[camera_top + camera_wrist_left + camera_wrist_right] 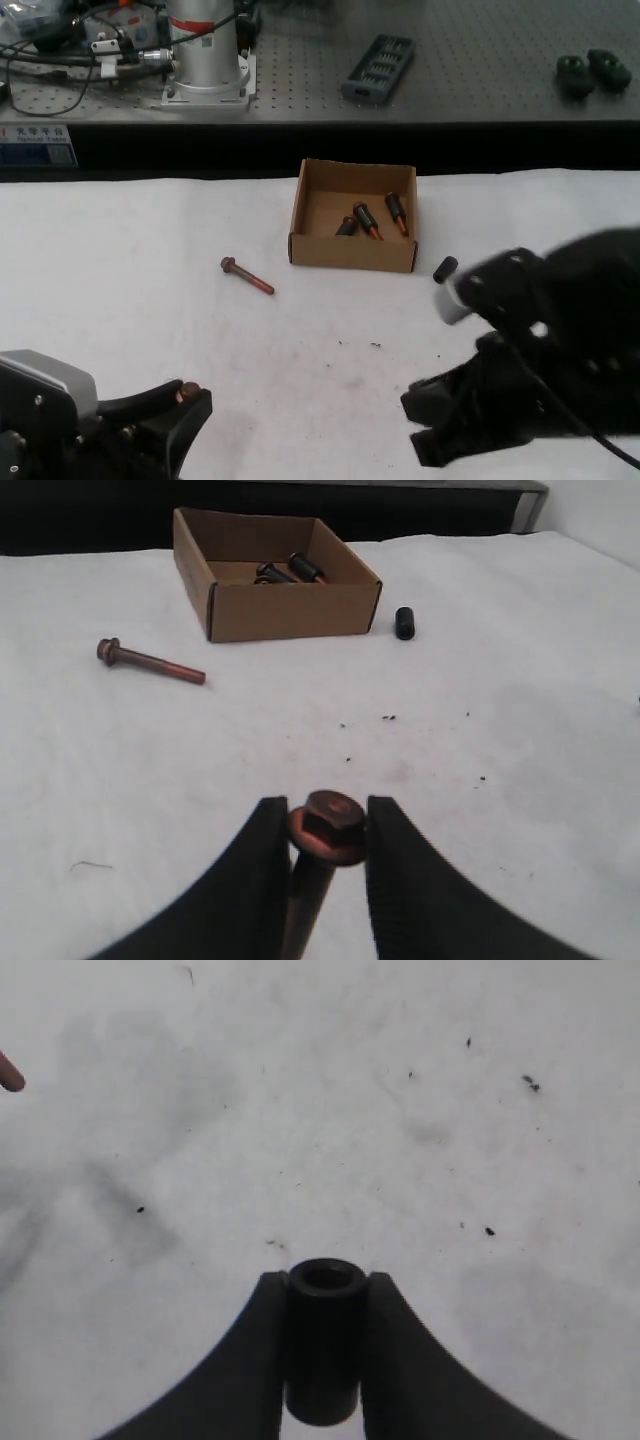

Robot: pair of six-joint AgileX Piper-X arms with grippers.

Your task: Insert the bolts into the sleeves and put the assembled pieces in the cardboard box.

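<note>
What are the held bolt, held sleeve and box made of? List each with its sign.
Bolt in left claw: likely metal, coppery-brown, dull sheen on the hex head.
Sleeve in right claw: matte black, rubber or plastic, unclear which.
Box: brown cardboard, matte, with a folded corner seam.

Pretty clearly a lab, the robotics-bench kind. Along the back there's a grey perforated table (480, 90) with the regular grid of holes you get on optical breadboards. A shiny metal column (205, 40) stands on it on a flat base plate, with a tangle of cables (40, 50) right beside it. The work surface in front is a bench under a white cloth (130, 320), speckled with dark crumbs and faint stains.
</note>
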